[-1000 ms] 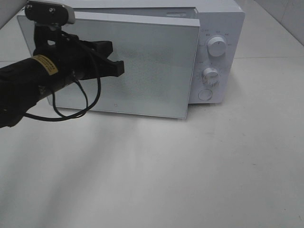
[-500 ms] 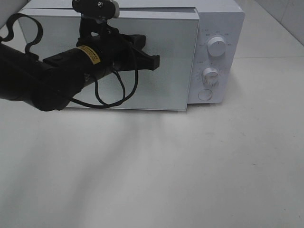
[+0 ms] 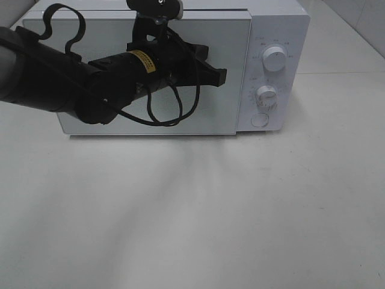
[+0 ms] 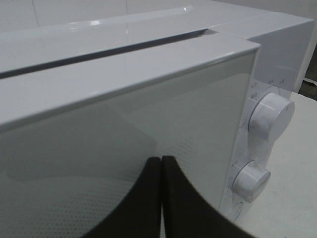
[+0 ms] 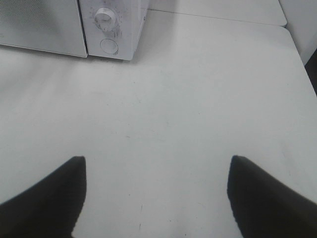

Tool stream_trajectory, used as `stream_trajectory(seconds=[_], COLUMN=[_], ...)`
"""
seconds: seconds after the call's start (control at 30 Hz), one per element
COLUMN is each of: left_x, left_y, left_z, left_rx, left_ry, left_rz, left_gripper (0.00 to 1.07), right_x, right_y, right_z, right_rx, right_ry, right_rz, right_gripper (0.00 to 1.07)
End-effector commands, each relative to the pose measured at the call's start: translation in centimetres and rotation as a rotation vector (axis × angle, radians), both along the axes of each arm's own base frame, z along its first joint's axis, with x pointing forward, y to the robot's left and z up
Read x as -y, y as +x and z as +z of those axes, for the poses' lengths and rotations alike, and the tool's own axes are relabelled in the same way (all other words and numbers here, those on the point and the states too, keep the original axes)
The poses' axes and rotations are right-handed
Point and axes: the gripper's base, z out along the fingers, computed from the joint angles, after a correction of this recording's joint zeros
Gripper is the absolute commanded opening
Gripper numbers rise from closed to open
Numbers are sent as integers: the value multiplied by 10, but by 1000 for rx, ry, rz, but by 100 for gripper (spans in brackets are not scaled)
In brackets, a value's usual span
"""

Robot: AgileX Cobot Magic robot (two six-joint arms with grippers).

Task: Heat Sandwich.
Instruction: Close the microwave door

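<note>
The left gripper (image 3: 220, 76) has its two black fingers pressed together with nothing between them. Their tips are at the pale glass of the microwave door (image 3: 204, 117), on the side nearest the control panel. The microwave (image 3: 274, 36) stands at the far edge of the desk (image 3: 240, 211). The right gripper (image 5: 157, 158) hangs over bare desk well in front of the oven's control corner, its fingers wide apart and empty.

The sandwich is not visible in any view. It is probably inside, behind the speckled door, but the glass shows nothing of it.

The step in hand looks like shutting the door. From above the door sits nearly flush with the body, while the left wrist view shows a thin dark seam along its top edge. Whether the latch has caught I cannot tell.

To finish well, the push should go straight into the door close to the panel side and stay firm until the seam closes evenly. It should be gentle enough that the oven does not slide back on the desk. The fingertips should stay flat on the glass and not skid toward the upper knob (image 3: 275, 59) or the lower knob (image 3: 266, 96), which need setting only once the door is shut.
</note>
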Motion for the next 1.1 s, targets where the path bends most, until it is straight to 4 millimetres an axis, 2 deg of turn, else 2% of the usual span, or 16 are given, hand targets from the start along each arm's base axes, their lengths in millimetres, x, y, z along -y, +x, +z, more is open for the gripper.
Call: stream_trajectory(seconds=[0.03, 0.23, 0.83, 1.1], left_x=[-5, 2, 4, 1], left_y=[15, 27, 25, 20], left_z=[7, 4, 3, 17], left_rx=[-16, -31, -39, -67], left_ry=[-74, -67, -57, -38], left_rz=[82, 83, 76, 66], left_gripper=[0, 0, 0, 0], right_x=[0, 0, 0, 0], right_y=[-3, -3, -3, -3], right_z=[-1, -1, -1, -1], right_rx=[28, 28, 28, 28], right_ry=[8, 8, 8, 8], right_rz=[-10, -10, -10, -10], right_gripper=[76, 76, 76, 76])
